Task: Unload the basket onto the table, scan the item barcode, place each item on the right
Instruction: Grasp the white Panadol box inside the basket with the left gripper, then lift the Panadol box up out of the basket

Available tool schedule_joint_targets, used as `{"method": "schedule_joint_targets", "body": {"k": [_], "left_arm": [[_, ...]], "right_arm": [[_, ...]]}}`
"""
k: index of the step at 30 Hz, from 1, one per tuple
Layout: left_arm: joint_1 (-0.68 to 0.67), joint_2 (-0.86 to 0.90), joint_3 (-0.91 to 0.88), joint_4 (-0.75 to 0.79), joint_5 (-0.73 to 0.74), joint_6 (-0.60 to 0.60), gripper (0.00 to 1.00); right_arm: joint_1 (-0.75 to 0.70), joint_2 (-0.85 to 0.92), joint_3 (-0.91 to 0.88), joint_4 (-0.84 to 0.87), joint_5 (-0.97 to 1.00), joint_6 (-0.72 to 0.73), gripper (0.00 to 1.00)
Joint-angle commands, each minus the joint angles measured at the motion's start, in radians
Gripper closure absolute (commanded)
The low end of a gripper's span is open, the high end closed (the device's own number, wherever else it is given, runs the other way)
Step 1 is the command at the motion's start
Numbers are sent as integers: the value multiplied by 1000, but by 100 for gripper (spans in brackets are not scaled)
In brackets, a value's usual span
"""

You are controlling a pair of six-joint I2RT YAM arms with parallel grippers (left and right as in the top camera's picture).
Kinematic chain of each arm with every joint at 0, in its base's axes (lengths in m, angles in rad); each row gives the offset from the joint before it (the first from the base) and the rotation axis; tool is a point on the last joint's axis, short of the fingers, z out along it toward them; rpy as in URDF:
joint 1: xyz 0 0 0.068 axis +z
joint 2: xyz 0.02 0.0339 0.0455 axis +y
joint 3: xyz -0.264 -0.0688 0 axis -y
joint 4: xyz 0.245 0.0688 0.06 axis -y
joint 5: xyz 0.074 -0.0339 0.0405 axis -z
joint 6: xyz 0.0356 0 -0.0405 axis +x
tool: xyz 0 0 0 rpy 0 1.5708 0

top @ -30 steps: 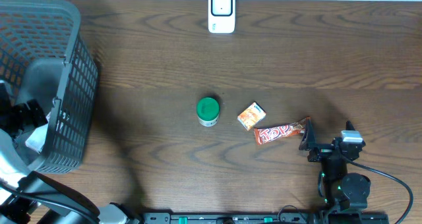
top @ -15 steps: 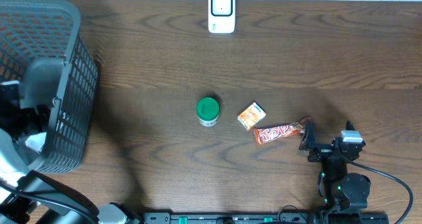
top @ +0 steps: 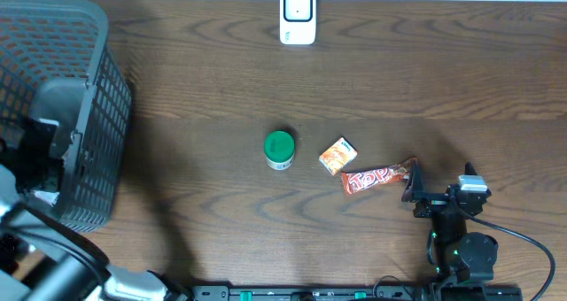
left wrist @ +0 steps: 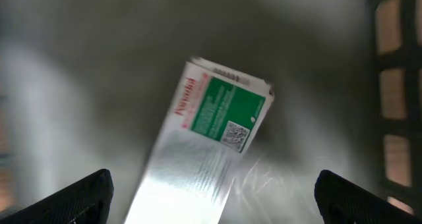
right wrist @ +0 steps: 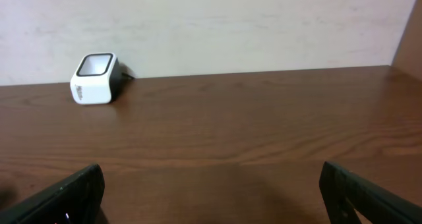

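Overhead: dark wood worktop (top: 443, 80) with a white scanner (top: 298, 15) at the far edge, its window facing up, probably so an item can be passed over it. At centre stand a green-lidded jar (top: 279, 149), a small orange packet (top: 337, 155) just beside it, and a red candy bar (top: 379, 177) near that. All three are well apart from the scanner. The grey mesh basket (top: 97, 115) sits at the left edge, and the left arm (top: 40, 146) reaches down into it. The right arm (top: 456, 239) is parked at the near edge, close to the candy bar's end without gripping it. Left wrist: left gripper (left wrist: 212, 184), jaws spread wide, hangs above a long box (left wrist: 211, 145) with a green label. The box lies slantwise on the basket floor, printed code patch upward, between the jaws but not pinched. It is judged to be the item to scan, so the pose reads as lining up for a pick. The view is blurred, so contact cannot be ruled out. Right wrist: right gripper (right wrist: 211, 197), jaws spread and empty, points across bare worktop toward the scanner, apparently held clear. Change against the earlier overhead frames: the left arm has shifted inside the basket, and the pale patch seen beside it is now largely covered. The jar, packet, candy bar, scanner and right arm are unmoved.
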Motion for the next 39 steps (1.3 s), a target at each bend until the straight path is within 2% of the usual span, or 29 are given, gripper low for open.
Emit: {"method": "schedule_joint_targets", "body": {"k": [1,17,28,29,31,35,38,39], "left_arm": [[-1,55,-11,0,11,68,2],[-1,170,-11,122,9,69,2],[-2,171,-11,109,2,61,2],[-2,171,-11,109,6,61,4],[-1,171,-11,110,5,61,18],[-1,171,-11,110,5,62,34],[-1,171,-11,111,6,62,37],[-1,171,-11,111,6,62,42]], "right_arm": [[-4,-6,-2,-4,9,-9,1],[-4,-6,-2,-4,9,-9,1],[-4,-6,-2,-4,9,-8,1],[-4,-6,-2,-4,9,-9,1],[-4,-6,-2,-4,9,-9,1],[-4,-6,-2,-4,9,-9,1],[-4,-6,-2,-4,9,-9,1],[-4,-6,-2,-4,9,-9,1]]}}
